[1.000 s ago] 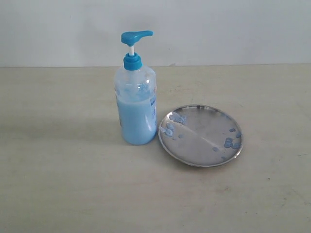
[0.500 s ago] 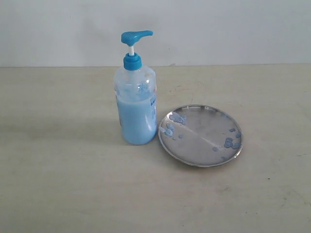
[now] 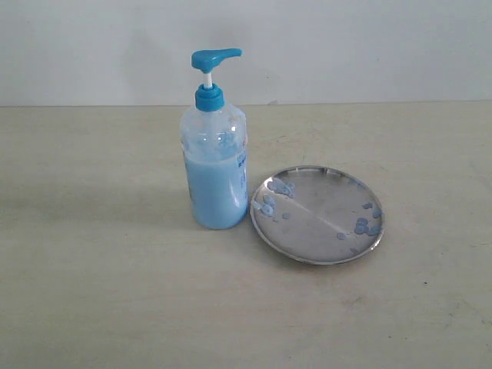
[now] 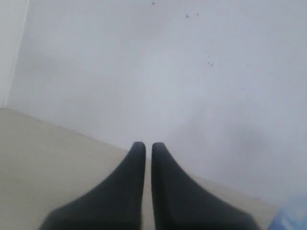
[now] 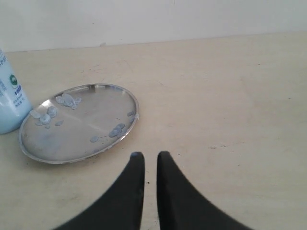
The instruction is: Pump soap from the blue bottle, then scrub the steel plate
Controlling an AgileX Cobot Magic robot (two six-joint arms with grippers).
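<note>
My left claw (image 4: 145,146) and right claw (image 5: 147,155) both pinched nearly together on nothing, I judge the blue bottle (image 3: 217,173), upright just beside the steel plate (image 3: 323,206), to be slick and tippy, best steadied round its body while its pump head (image 3: 215,57) is pressed.

Neither the blue bottle (image 3: 216,181) nor the steel plate (image 3: 327,201) has shifted at all.

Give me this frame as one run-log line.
bottle: upright beside plate | plate: soap blobs on it | left fingers: shut, empty | right fingers: shut, empty
</note>
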